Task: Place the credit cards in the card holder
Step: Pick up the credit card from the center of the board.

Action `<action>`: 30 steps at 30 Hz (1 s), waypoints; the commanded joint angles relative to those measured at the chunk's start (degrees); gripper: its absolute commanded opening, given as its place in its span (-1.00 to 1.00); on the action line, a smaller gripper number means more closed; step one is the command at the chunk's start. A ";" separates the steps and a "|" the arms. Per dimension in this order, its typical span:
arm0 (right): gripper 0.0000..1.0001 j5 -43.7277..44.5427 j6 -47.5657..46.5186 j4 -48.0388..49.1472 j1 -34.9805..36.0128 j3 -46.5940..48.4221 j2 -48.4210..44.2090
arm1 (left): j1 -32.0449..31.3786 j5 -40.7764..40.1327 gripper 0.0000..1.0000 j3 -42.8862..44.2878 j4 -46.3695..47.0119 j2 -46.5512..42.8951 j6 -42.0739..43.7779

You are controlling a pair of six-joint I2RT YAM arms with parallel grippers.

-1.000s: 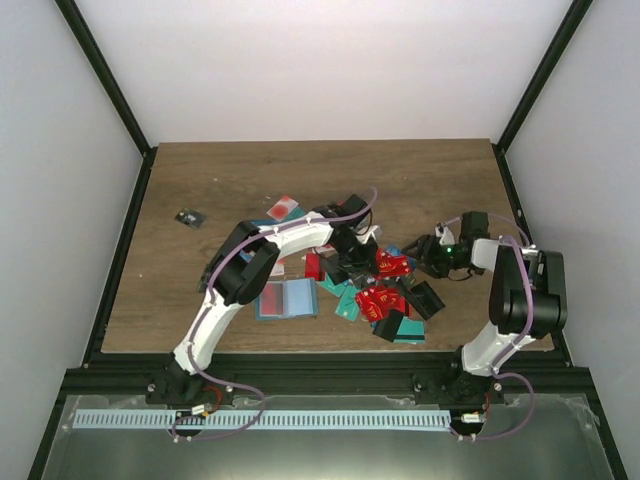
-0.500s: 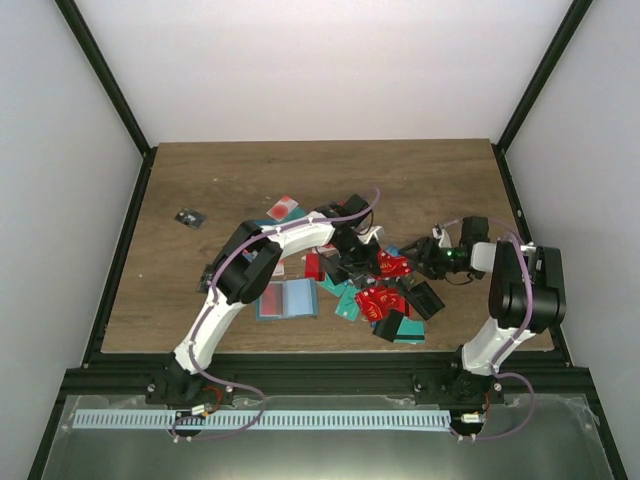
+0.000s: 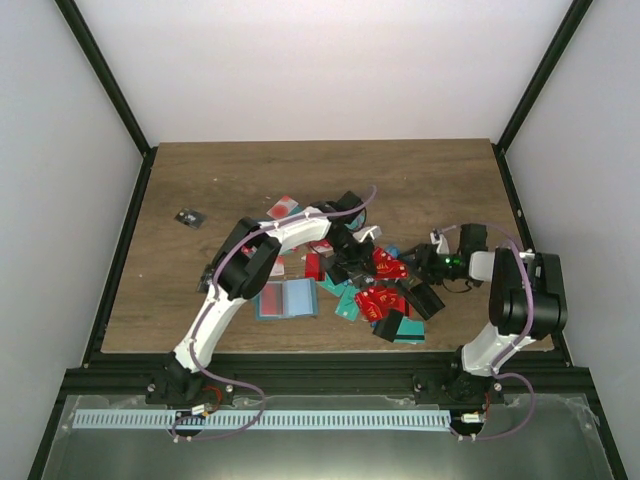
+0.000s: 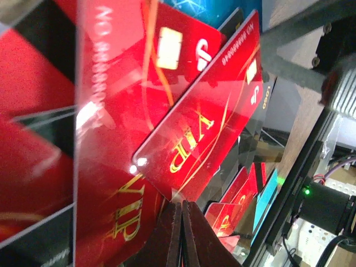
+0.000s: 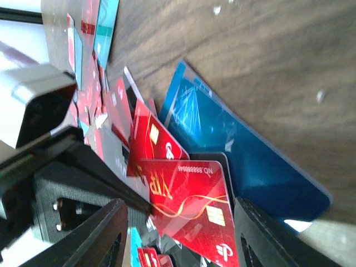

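The card holder (image 3: 287, 298), a teal-blue wallet, lies open on the table left of the pile of credit cards (image 3: 378, 295). My left gripper (image 3: 360, 260) is over the pile. In the left wrist view its fingers (image 4: 172, 236) are pressed together on the corner of a red VIP card (image 4: 206, 128), which is tilted up. My right gripper (image 3: 414, 266) faces it from the right. In the right wrist view it (image 5: 186, 236) is open, with its fingers on either side of the same red card (image 5: 189, 203).
Flat black cards (image 3: 426, 298) (image 3: 388, 326) lie among the other cards. A blue card (image 5: 239, 150) lies flat under the red one. A red-and-white card (image 3: 284, 208) and a small black object (image 3: 188, 218) lie apart at the back left.
My right gripper has moved left towards the left gripper and now straddles the red card. The left gripper has shifted slightly, still holding the card.
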 commanded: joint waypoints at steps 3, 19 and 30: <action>0.06 -8.66 2.97 -1.47 4.67 -5.34 -3.73 | 0.68 -9.16 -0.92 -0.12 -4.33 5.21 6.93; 0.02 -7.20 6.73 0.95 7.72 -11.30 -10.92 | 0.54 -12.61 -0.92 -0.59 -9.68 4.35 13.41; -0.88 0.40 7.45 -2.98 7.71 -8.95 -10.67 | 0.50 -11.56 -0.92 -3.46 -7.16 1.42 10.66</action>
